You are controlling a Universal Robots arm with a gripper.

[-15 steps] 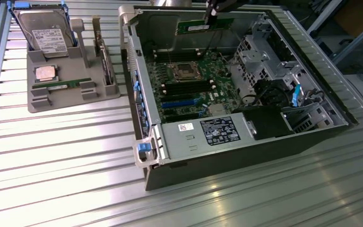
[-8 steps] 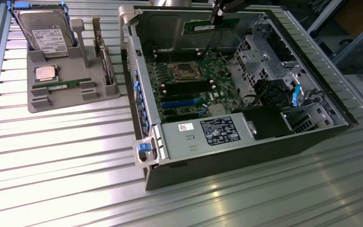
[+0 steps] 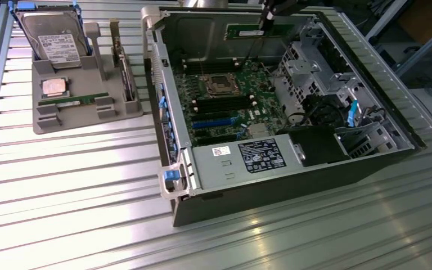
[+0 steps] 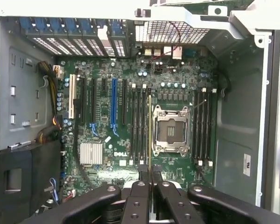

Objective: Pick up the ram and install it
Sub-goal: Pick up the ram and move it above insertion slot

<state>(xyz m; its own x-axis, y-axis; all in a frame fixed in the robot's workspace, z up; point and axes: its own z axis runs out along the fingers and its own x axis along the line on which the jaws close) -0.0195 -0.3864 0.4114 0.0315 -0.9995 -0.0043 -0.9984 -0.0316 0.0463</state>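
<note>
My gripper (image 3: pixel 265 23) hangs over the far end of the open computer case (image 3: pixel 172 140) and is shut on the ram (image 3: pixel 244 31), a long green stick held lengthwise above the motherboard (image 3: pixel 227 109). In the wrist view the ram (image 4: pixel 150 133) shows edge-on as a thin line running out from between the black fingers (image 4: pixel 141 179) of the gripper (image 4: pixel 150 174). It lies over the dark memory slots (image 4: pixel 140 126) beside the empty processor socket (image 4: pixel 170 130). It is above the board, apart from the slots.
A grey tray (image 3: pixel 88 121) on the exterior view's left carries a hard drive (image 3: pixel 51 39), a square silver processor chip (image 3: pixel 53 87), a second ram stick (image 3: pixel 70 103) and an expansion card (image 3: pixel 126 73). A power supply (image 3: pixel 250 157) and drive cage (image 3: pixel 306 62) crowd the case.
</note>
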